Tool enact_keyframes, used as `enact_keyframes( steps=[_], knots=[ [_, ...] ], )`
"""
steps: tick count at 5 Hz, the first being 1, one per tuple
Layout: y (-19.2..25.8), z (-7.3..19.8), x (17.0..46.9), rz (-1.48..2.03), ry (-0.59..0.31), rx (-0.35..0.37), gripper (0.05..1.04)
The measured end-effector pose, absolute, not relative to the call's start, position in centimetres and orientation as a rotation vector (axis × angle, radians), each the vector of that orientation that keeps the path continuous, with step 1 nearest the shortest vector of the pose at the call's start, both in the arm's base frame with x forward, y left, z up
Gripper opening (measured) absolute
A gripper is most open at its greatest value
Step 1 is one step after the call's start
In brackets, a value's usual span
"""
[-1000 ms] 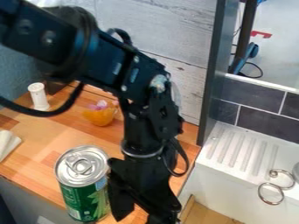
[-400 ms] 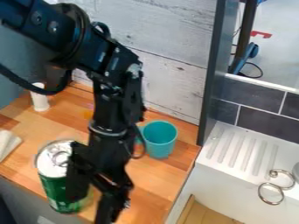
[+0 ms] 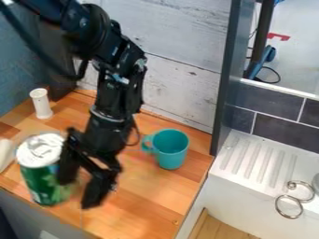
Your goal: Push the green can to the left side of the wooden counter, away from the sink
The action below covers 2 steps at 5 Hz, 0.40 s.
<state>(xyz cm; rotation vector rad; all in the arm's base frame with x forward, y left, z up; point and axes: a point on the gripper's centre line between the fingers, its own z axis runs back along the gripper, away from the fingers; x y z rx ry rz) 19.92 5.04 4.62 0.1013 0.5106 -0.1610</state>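
Green can [image 3: 38, 181] beside end effector [image 3: 78, 192]

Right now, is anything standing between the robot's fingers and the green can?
Nothing visible is: the nearer of the open fingers overlaps the green can's right edge in this view, though I can't tell if they touch. The teal mug stands off to the other side.

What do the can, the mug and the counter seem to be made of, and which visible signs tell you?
Can: probably thin metal, printed green, with a shiny silver lid and pull ring.
Mug: plain teal with a smooth, even surface; perhaps plastic, though enamel is possible.
Counter: wood or wood-look laminate, lightly glossy, with joined blocks in differing brown tones.
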Motion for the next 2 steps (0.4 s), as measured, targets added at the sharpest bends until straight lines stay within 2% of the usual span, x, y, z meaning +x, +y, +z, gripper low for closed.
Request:
enact_keyframes(
  steps=[2],
  knots=[
    [7.80,5.00,20.49,-0.181,0.553,0.117,0.999]
  ],
)
